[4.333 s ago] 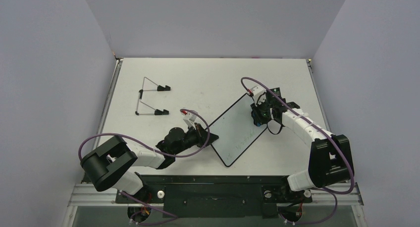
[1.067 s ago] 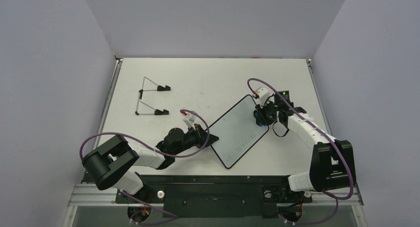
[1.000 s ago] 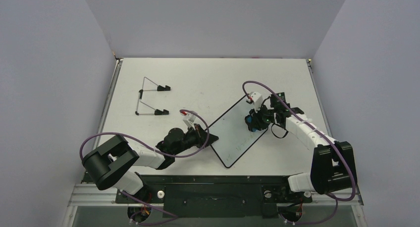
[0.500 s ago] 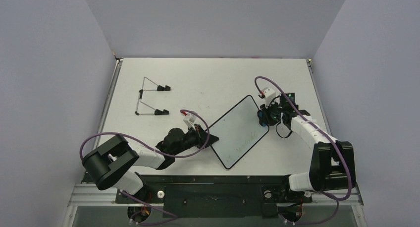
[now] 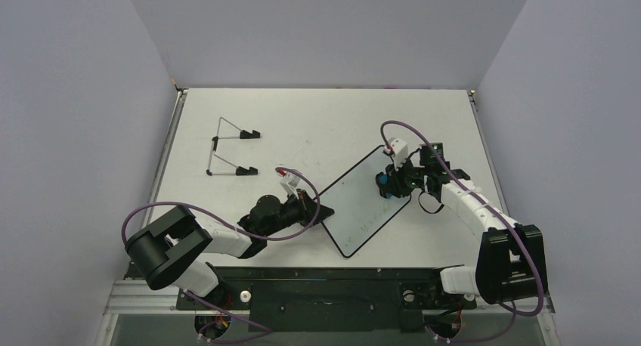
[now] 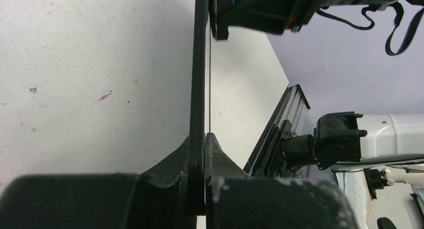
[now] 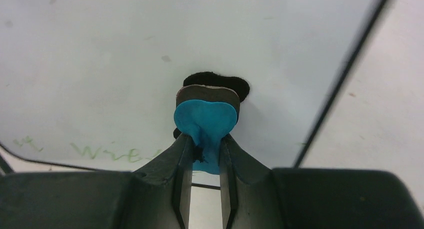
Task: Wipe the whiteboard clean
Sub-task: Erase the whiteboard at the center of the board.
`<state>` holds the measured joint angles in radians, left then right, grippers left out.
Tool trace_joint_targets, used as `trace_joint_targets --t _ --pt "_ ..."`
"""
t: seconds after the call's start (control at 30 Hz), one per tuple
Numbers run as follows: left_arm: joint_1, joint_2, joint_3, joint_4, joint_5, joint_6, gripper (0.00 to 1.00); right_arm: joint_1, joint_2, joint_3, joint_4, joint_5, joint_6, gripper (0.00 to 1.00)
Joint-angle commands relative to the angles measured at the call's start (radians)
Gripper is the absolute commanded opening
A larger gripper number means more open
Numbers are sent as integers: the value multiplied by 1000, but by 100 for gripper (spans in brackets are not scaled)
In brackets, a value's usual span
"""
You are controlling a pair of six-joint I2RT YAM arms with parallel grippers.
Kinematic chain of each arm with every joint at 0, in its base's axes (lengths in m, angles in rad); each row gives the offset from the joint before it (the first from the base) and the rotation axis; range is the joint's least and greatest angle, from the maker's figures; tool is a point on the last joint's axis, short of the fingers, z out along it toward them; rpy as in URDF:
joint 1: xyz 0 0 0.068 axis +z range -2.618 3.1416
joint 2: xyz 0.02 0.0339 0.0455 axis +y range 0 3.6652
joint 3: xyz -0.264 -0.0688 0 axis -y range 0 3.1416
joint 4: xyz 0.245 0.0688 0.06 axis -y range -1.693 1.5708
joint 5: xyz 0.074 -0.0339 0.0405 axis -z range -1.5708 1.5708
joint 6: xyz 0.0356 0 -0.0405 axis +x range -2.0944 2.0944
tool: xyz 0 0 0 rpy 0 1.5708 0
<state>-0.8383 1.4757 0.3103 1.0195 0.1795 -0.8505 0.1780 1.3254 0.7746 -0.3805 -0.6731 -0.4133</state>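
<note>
Left hand [image 5: 316, 212]: pinching a corner of the whiteboard [image 5: 355, 202].
Right hand [image 7: 202, 145]: pinching a blue eraser [image 7: 206, 116] against the board's face.
Writing [image 7: 117, 151]: green, faint, beside the eraser.

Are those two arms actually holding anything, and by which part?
Yes. The left jaws clamp the whiteboard by its edge, near the corner closest to that arm. The right jaws pinch the eraser by its blue back.

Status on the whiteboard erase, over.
Left gripper shut on whiteboard edge. Right gripper shut on eraser, pad on board. Green writing left. Nothing in the way.
</note>
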Motion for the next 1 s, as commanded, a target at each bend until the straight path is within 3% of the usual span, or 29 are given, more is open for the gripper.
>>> trace_joint_targets --t 0.0,0.17,0.43,0.53,0.6,0.77,0.97 --pt "-9 -11 35 117 43 18 0 -89 -70 -33 169 87 97 0" --pt "-11 4 40 130 51 12 0 -92 -8 -23 173 292 83 0" --pt "-12 -7 31 130 45 10 0 -71 91 24 77 342 50 0" --pt "-12 -8 29 131 44 11 0 -47 114 45 -6 237 13 0" --pt "-12 -10 28 131 44 12 0 -23 95 44 -60 88 -47 0" --pt "-10 -17 21 131 41 14 0 64 4 37 -71 -137 -80 0" --pt "-11 -17 24 130 38 14 0 -79 -73 -31 174 -101 142 0"
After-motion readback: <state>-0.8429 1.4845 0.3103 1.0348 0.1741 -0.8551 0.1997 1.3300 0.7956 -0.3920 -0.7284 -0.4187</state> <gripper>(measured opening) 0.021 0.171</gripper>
